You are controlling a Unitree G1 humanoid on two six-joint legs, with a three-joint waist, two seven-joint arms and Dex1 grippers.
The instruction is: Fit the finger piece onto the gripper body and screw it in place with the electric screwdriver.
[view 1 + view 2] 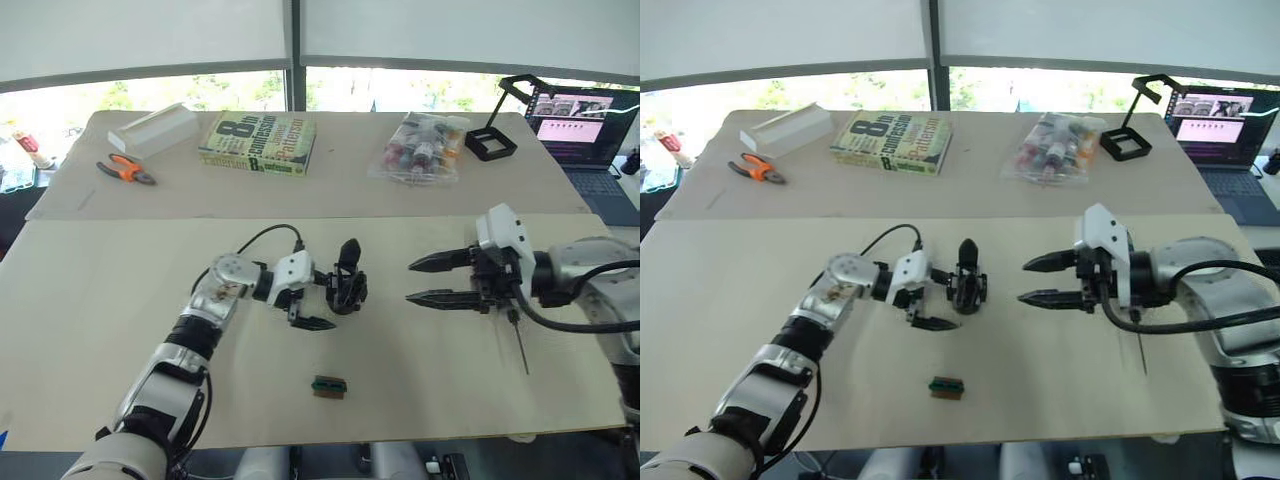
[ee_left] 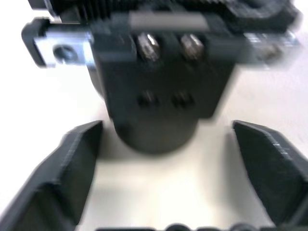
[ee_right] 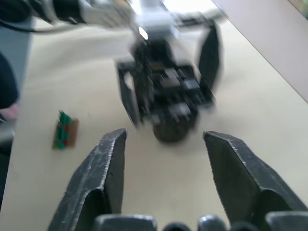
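Head view, green block point(image 1: 329, 387) near gripper body point(image 1: 347, 285), pliers point(image 1: 127, 170) far.

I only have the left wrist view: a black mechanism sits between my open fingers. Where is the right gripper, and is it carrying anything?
Observer: The right gripper is off to the right of the gripper body, pointing at it, fingers open with nothing between them.
Operator: Where's the screwdriver?
Observer: Of the electric screwdriver I see the thin metal bit, by the right wrist; the rest is hidden behind the arm.
Operator: Anything else close to my left gripper?
Observer: A small green block lies on the table nearer the robot than the left gripper, apart from it.
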